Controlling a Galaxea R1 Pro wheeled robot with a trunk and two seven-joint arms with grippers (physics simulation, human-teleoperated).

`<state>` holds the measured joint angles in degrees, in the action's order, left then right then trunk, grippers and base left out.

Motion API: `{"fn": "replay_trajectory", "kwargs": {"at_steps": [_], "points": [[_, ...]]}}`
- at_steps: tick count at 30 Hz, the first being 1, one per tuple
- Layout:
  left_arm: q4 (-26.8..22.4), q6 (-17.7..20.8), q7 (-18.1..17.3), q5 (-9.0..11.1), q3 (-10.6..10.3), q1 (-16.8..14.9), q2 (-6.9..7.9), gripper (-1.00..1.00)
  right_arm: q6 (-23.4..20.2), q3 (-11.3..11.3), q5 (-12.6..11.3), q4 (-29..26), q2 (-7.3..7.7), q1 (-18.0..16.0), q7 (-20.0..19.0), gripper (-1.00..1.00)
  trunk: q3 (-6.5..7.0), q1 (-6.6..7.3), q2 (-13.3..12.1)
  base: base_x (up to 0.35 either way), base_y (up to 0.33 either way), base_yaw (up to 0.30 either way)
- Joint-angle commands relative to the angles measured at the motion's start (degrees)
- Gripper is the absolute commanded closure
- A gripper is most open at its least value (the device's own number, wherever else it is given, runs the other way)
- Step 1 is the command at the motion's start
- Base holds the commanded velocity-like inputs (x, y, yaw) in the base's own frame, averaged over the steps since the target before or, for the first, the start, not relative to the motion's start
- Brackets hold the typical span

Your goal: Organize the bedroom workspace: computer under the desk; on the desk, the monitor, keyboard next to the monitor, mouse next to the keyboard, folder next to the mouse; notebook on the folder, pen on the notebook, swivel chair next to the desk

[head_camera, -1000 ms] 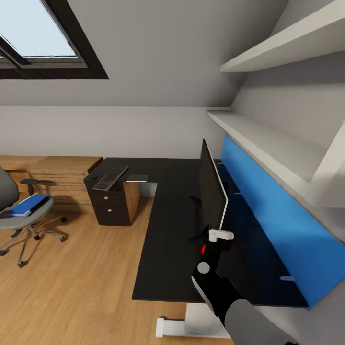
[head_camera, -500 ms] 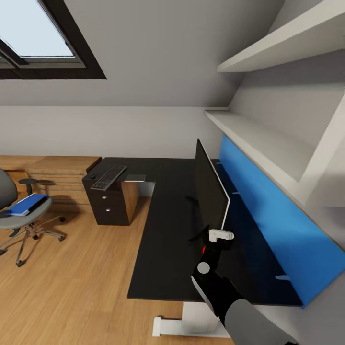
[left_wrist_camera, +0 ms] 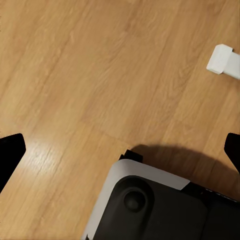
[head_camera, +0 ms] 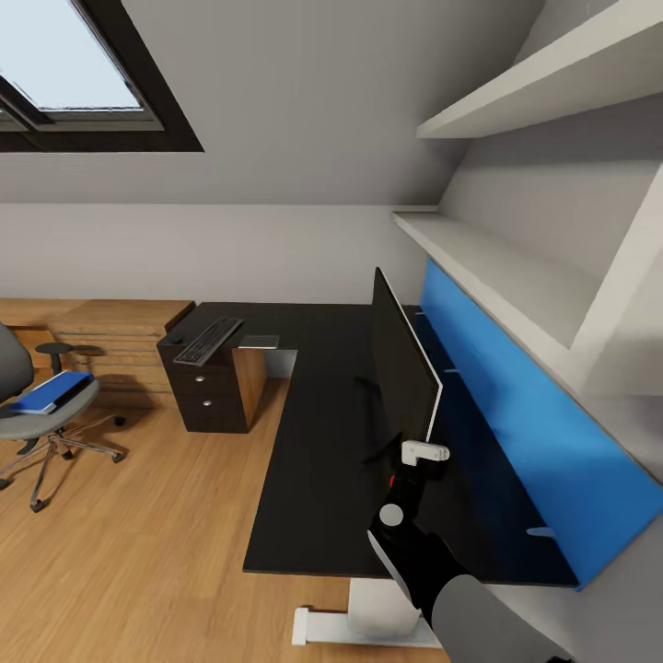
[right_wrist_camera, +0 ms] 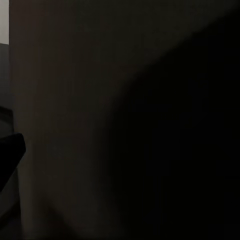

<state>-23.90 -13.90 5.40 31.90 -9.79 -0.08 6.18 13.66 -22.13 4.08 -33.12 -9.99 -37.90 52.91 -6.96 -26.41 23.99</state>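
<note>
In the head view, the long L-shaped desk (head_camera: 318, 460) with its black top runs from the near right toward the far wall, where its three-drawer unit (head_camera: 210, 398) stands. The monitor (head_camera: 398, 373) stands upright on the desk top, seen nearly edge-on, with its black front facing left and a blue back panel (head_camera: 516, 414) behind it. The right gripper (head_camera: 416, 459) is at the monitor's near lower corner, a white part of the arm lying against the pale rear edge and a small red light just below it; the jaws are open. The keyboard (head_camera: 209, 341) lies on the far end of the desk above the drawers, with a small pale grey flat thing (head_camera: 260, 342) just beside it. At the left edge, the swivel chair (head_camera: 37, 414) stands on the wooden floor (head_camera: 138, 543), well apart from the desk, and the blue folder (head_camera: 51, 390) lies on its grey seat.

In the left wrist view, the left gripper's (left_wrist_camera: 120, 150) two dark fingertips (left_wrist_camera: 10, 150) sit at opposite edges of the picture, wide apart, with nothing between them. Beyond them are wooden floor, a grey and black part of the robot (left_wrist_camera: 160, 205) and the end of a white desk foot (left_wrist_camera: 224, 60).

In the right wrist view, a dark flat surface sits close to the camera, and one black fingertip shows at the left edge, standing wide open
</note>
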Motion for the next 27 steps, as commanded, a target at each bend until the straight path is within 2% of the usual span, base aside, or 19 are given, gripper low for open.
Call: {"fn": "replay_trajectory", "kwargs": {"at_steps": [1,27], "points": [[-0.1,-0.1,0.5,0.3,-0.5,0.0,0.07,-1.0,0.2,-0.1,0.0,0.1,-0.01,-0.1,0.3,-1.0,-0.11,-0.03,0.1,-0.187,0.0,0.0],[-0.1,-0.1,0.5,0.4,-0.5,0.0,0.06,-1.0,0.3,-0.4,0.0,0.5,-0.01,0.0,-0.7,-1.0,-0.11,-0.03,0.1,-0.327,0.0,0.0]]}}
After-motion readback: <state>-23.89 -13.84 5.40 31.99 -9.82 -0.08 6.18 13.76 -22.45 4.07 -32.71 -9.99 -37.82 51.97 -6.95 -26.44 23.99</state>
